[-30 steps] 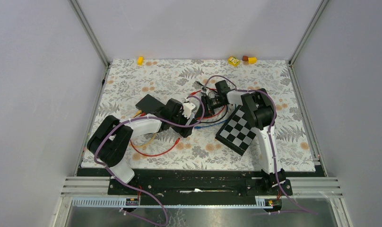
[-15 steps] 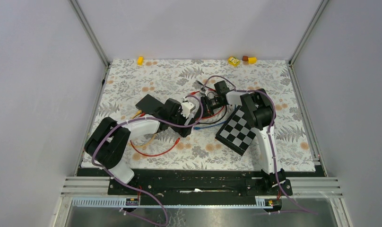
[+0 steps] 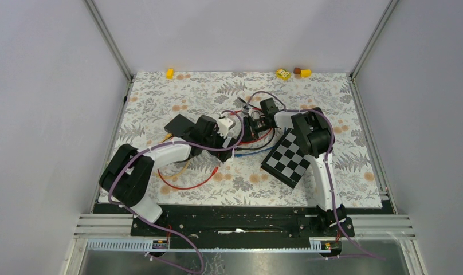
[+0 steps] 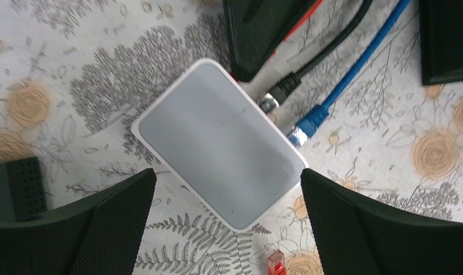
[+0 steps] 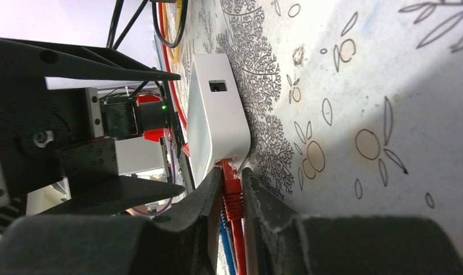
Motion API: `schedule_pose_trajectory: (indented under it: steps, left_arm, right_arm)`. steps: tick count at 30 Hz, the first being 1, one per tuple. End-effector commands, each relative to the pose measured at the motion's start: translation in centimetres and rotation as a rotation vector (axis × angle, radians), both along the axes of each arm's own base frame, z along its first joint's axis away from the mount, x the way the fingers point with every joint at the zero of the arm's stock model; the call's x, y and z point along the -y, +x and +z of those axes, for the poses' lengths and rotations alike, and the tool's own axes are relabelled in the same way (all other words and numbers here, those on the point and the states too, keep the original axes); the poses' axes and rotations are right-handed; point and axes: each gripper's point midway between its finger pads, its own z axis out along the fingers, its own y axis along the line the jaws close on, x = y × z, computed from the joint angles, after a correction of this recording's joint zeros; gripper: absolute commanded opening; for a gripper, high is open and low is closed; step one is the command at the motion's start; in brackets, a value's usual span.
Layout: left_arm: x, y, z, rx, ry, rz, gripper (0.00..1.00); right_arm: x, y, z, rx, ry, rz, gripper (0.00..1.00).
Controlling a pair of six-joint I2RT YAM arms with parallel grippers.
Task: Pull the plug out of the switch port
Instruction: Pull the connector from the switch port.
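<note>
On the surface, the red plug sits at the white switch's end.
Right tool clenched on the red plug; left tool released, straddling the switch from above.

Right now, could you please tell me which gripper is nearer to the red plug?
Right. The right gripper pinches the red plug at the white switch; the left gripper hangs open above that switch.
</note>
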Motion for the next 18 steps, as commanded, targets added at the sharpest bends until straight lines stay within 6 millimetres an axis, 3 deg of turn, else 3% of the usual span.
schedule_pose_trajectory:
  steps: [1,8,18]
  left_arm:
    - [1.3,3.6,3.9,0.091,-0.082,0.073,0.99]
    - [1.8,4.7,3.8,0.029,-0.153,0.216,0.98]
    - [0.9,5.7,3.1,-0.01,-0.146,0.367,0.98]
  right_arm:
    - [-0.4,0.3,2.7,0.09,0.054,0.004,0.0]
    - [-0.5,0.8,3.3,0.119,0.106,-0.033,0.0]
    - [-0.5,0.9,3.4,0.112,0.121,-0.052,0.0]
